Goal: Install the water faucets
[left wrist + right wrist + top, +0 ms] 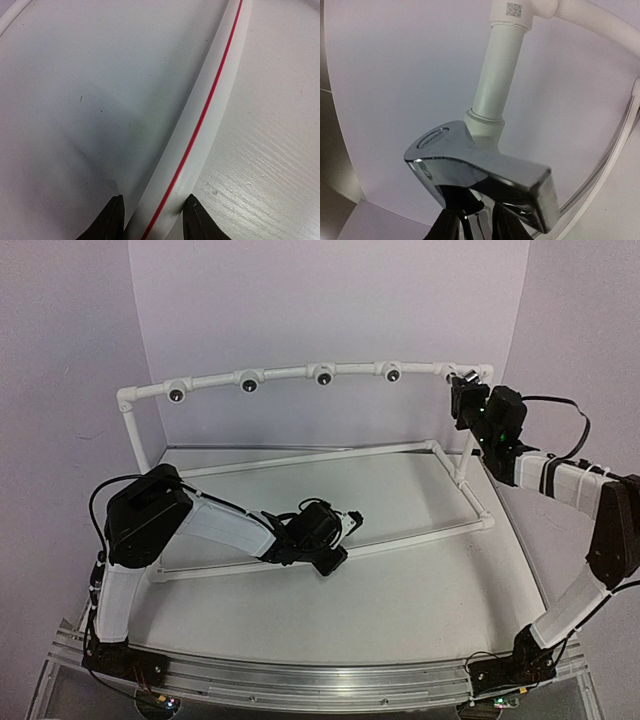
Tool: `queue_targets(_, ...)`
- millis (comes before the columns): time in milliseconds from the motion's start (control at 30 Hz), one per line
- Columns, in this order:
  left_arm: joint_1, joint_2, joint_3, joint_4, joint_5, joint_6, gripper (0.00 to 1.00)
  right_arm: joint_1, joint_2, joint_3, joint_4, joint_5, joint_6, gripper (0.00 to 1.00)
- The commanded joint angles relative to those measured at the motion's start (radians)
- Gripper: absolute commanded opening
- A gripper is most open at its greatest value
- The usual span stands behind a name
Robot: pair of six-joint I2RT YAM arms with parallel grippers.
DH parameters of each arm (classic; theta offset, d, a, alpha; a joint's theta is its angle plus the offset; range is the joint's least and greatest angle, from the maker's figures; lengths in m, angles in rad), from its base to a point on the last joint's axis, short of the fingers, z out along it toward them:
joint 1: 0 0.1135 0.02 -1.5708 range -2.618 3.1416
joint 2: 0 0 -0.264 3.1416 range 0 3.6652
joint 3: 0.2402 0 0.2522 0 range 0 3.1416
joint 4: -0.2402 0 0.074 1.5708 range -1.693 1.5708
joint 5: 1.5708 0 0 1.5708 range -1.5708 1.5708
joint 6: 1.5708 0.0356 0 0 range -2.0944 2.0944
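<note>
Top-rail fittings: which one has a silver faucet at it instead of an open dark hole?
The rightmost fitting: only there does the right hand hold a shiny faucet against it. The other four show bare dark holes.

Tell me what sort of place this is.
Probably a lab test bench, not real plumbing: a white pipe frame standing on a table with a chrome water faucet at its corner, a plain lilac backdrop, an aluminium mounting rail.

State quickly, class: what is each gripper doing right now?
Left gripper: closed on the white pipe.
Right gripper: closed on the chrome faucet.
</note>
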Motion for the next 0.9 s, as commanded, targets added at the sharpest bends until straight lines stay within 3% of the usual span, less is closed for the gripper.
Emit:
queue_targets(0,-0.028,0.170,-0.110,-0.385,0.119,-0.138,0.00,-0.029,0.074,0.077,-0.051,0.078,0.234,0.18)
queue_targets(133,-0.028,0.168,-0.113,-0.383,0.119,-0.143,0.00,-0.028,0.089,0.106,-0.052,0.082,0.253,0.19)
queue_targets(467,-0.028,0.168,-0.113,-0.385,0.119,-0.137,0.00,-0.028,0.066,0.086,-0.057,0.099,0.251,0.56)
queue_targets(567,-0.028,0.170,-0.110,-0.386,0.119,-0.134,0.00,-0.029,0.043,0.064,-0.059,0.096,0.243,0.74)
queue_targets(633,-0.028,0.171,-0.109,-0.386,0.118,-0.135,0.00,-0.028,0.020,0.051,-0.059,0.085,0.199,0.96)
queue_targets(867,-0.028,0.172,-0.108,-0.386,0.119,-0.133,0.00,-0.031,-0.089,-0.013,-0.030,0.058,0.032,0.98)
